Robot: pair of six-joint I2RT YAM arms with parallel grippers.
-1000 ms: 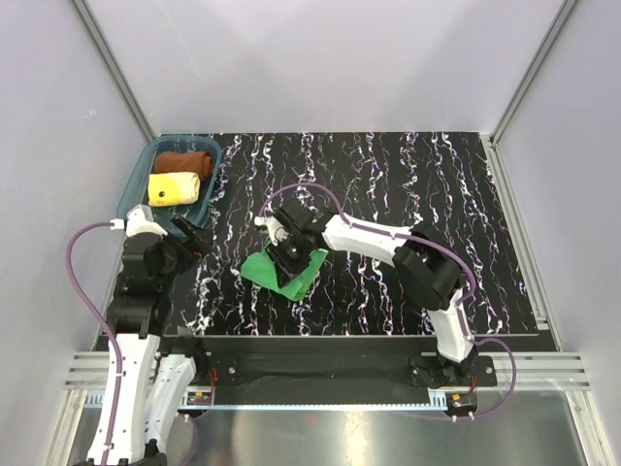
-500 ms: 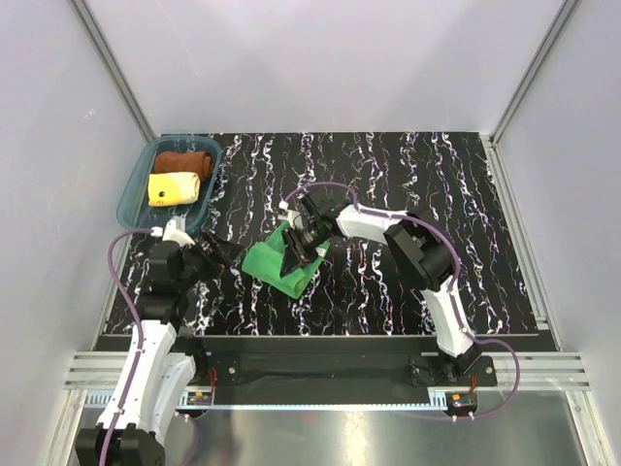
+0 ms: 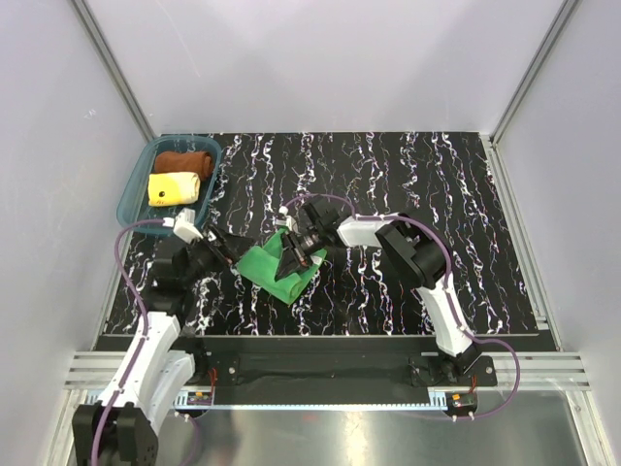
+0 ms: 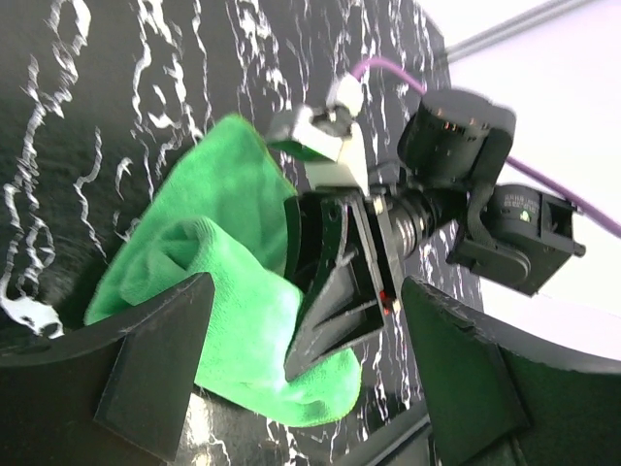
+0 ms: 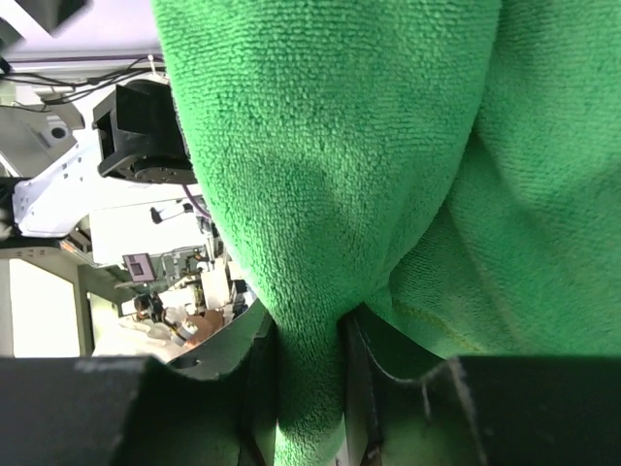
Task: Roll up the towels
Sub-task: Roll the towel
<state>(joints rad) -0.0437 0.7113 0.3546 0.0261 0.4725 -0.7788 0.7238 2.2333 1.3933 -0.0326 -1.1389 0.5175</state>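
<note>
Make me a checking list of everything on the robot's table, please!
Surface: black table with white marbling.
Job's things: green towel lies partly folded, left of the middle; rust-brown towel and yellow towel sit rolled, side by side in the teal tray.
Clutter: nothing seen.
Grippers: right gripper pinches a fold of the green towel in its fingers; left gripper is open beside the towel's left edge.
Cables: purple cables loop off both arms.
Surroundings: pale walls; metal rail at the near edge.
</note>
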